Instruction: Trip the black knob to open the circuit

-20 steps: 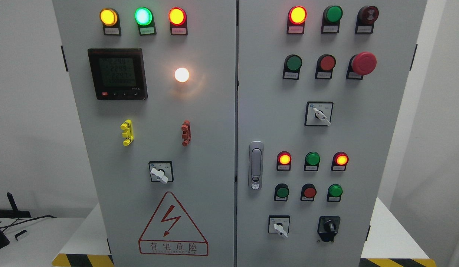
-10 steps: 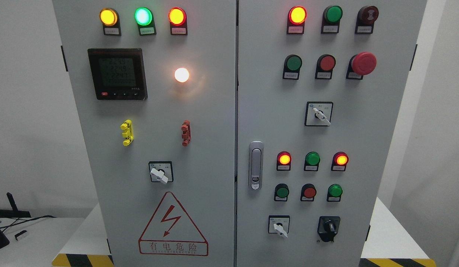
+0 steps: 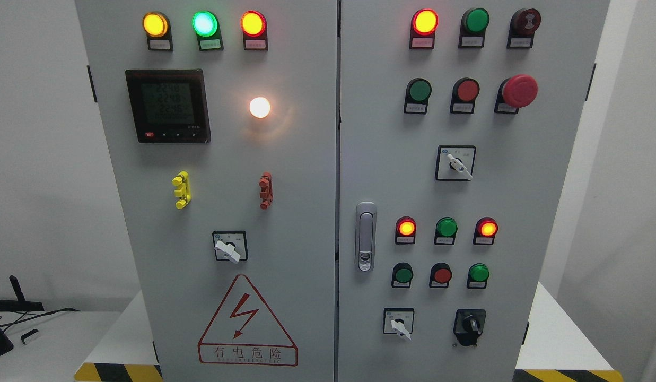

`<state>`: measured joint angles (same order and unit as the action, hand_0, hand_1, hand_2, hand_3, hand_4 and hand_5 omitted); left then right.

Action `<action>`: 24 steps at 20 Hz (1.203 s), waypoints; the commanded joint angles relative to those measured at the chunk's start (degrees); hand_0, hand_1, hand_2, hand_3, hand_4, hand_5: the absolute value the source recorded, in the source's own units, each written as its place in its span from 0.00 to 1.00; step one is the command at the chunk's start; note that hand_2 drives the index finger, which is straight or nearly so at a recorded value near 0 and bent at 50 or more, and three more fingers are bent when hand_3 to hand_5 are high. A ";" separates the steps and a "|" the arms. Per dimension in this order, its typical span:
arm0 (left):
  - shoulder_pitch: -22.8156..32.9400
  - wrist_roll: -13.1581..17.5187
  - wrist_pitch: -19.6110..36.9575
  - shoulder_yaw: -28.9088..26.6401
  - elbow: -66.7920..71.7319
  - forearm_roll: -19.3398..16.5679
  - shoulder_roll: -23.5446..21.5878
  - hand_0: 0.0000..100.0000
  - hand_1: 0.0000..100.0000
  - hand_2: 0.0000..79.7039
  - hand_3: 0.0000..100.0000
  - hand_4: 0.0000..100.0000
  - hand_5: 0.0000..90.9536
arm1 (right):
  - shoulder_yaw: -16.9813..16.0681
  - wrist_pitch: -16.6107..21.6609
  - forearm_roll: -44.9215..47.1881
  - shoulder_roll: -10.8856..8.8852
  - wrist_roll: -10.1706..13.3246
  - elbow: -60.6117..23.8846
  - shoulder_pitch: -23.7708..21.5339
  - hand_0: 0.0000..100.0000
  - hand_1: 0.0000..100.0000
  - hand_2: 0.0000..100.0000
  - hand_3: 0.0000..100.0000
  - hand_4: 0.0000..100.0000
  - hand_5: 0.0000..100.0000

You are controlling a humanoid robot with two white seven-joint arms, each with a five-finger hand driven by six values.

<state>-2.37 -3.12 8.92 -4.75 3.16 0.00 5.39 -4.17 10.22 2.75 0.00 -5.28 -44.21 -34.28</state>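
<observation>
Two doors: the grey cabinet [image 3: 306, 175] fills the view, split by a centre seam, with no robot hand or arm in sight, so how the fingers stand cannot be told.
Black knob: the black knob [image 3: 470, 323] sits on its black plate at the lower right of the right door, nothing touching or covering it.
White switch beside it: a white-handled selector [image 3: 399, 324] lies just left of the black knob, on the same row.
Above the black knob: a green button [image 3: 479, 273], a red button [image 3: 442, 275] and another green button [image 3: 403, 275] in a row, with two lit red lamps [image 3: 407, 227] and an unlit green one higher up.
Door latch: a silver latch [image 3: 365, 236] is up and left of the black knob, near the seam.
Far above: a red mushroom button [image 3: 519, 90] and a second white selector [image 3: 456, 163].
Left door: a meter [image 3: 167, 105], lit lamps, and a warning triangle [image 3: 246, 321] well left of the black knob.
</observation>
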 commanded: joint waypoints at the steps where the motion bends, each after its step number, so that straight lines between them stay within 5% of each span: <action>1: 0.00 -0.05 0.05 0.00 0.00 -1.76 0.06 0.12 0.39 0.00 0.00 0.00 0.00 | -3.99 0.50 0.24 -0.53 -0.52 -32.49 -7.90 0.16 0.44 0.26 0.48 0.43 0.35; 7: 0.00 -0.05 0.05 0.00 0.00 -1.76 -0.03 0.12 0.39 0.00 0.00 0.00 0.00 | -6.82 0.50 0.33 -0.09 -1.92 -49.46 -10.45 0.19 0.54 0.37 0.70 0.61 0.47; 16: 0.00 -0.05 0.05 0.00 0.00 -1.76 -0.03 0.12 0.39 0.00 0.00 0.00 0.00 | -10.15 2.17 0.33 0.09 -1.66 -59.85 -9.67 0.22 0.60 0.41 0.75 0.65 0.54; 24: 0.00 -0.05 0.05 0.00 0.00 -1.76 -0.03 0.12 0.39 0.00 0.00 0.00 0.00 | -10.86 0.07 0.24 -0.71 -1.48 -63.01 -2.29 0.23 0.61 0.44 0.76 0.67 0.56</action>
<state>-2.37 -3.12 8.92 -4.75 3.16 0.00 5.40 -12.48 11.47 3.04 0.00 -6.97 -95.27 -40.52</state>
